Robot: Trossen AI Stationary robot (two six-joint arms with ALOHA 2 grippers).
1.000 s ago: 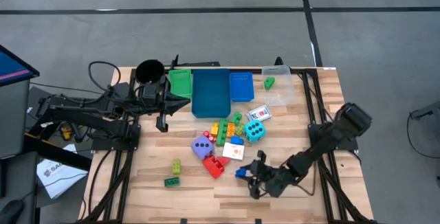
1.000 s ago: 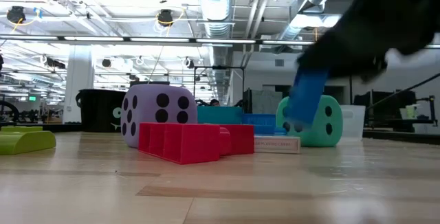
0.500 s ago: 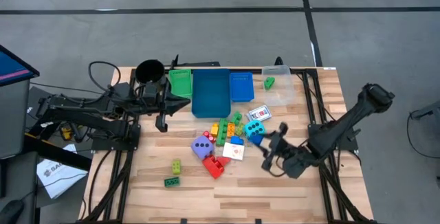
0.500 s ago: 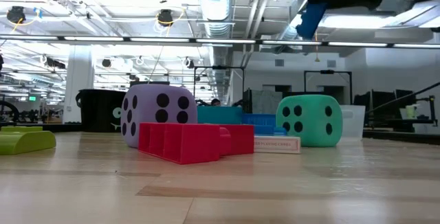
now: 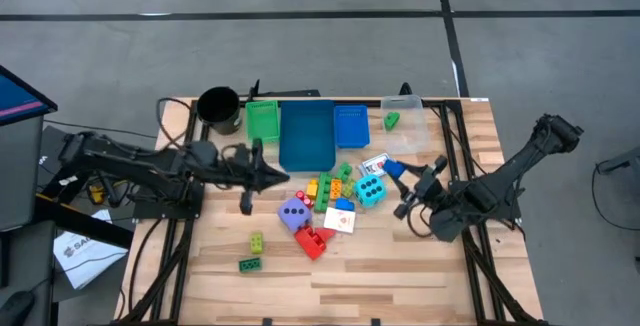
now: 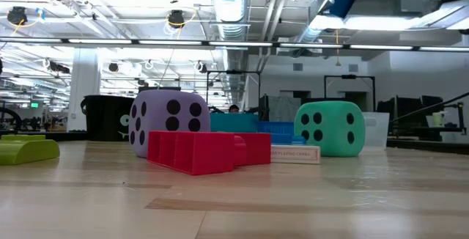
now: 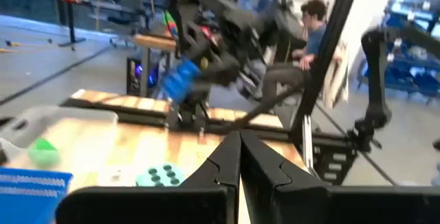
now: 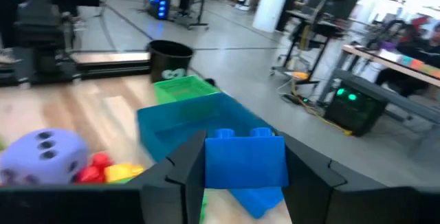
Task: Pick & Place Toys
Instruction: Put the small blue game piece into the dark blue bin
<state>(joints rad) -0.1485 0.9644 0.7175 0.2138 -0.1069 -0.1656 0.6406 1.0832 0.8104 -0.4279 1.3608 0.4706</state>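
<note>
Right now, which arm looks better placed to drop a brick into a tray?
The right gripper: it holds a blue brick lifted above the table. The left gripper is shut and empty.

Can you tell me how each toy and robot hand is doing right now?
right gripper: shut on blue brick, held up in the air
left gripper: shut, empty
purple dice: resting on table
teal dice: resting on table
big blue tray: empty
</note>
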